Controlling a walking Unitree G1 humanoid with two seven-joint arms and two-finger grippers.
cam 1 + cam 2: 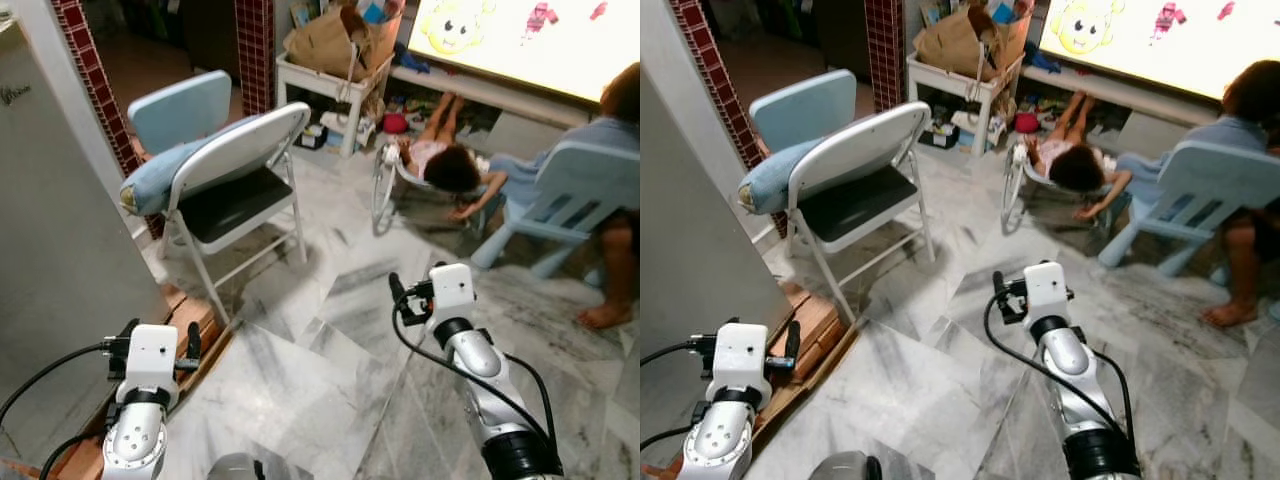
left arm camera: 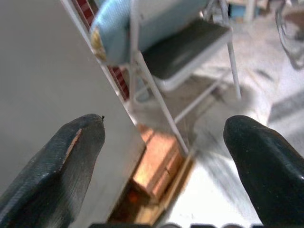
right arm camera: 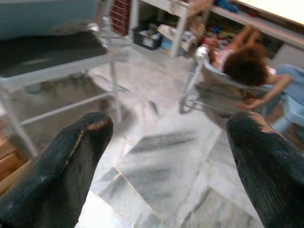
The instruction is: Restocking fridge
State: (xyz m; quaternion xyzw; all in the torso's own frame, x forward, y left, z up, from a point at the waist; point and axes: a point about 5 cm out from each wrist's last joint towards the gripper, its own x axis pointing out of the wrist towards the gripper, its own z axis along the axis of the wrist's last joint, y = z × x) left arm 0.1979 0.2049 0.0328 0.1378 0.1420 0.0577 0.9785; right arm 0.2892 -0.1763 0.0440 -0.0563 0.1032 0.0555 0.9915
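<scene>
**Both hands empty beside the fridge**

Left eye view puts the tall grey metal fridge (image 1: 55,230) at our far left, its flat side close to our left hand (image 1: 155,348). That hand is spread wide with nothing in it, as the left wrist view confirms, its fingers (image 2: 57,166) framing the fridge panel and a block of reddish wooden boards (image 2: 154,168) on the white marble floor (image 1: 300,390). Our right hand (image 1: 410,293) is likewise wide open and empty, held out over the floor.

No groceries to stock can be picked out. We judge the step is locating them and facing the fridge door. To do it well we should turn slowly, clear of the white folding chair with a black seat (image 1: 235,195) and the people (image 1: 445,165) on the floor ahead.

A small logo sits high on the fridge, too blurred to read.
</scene>
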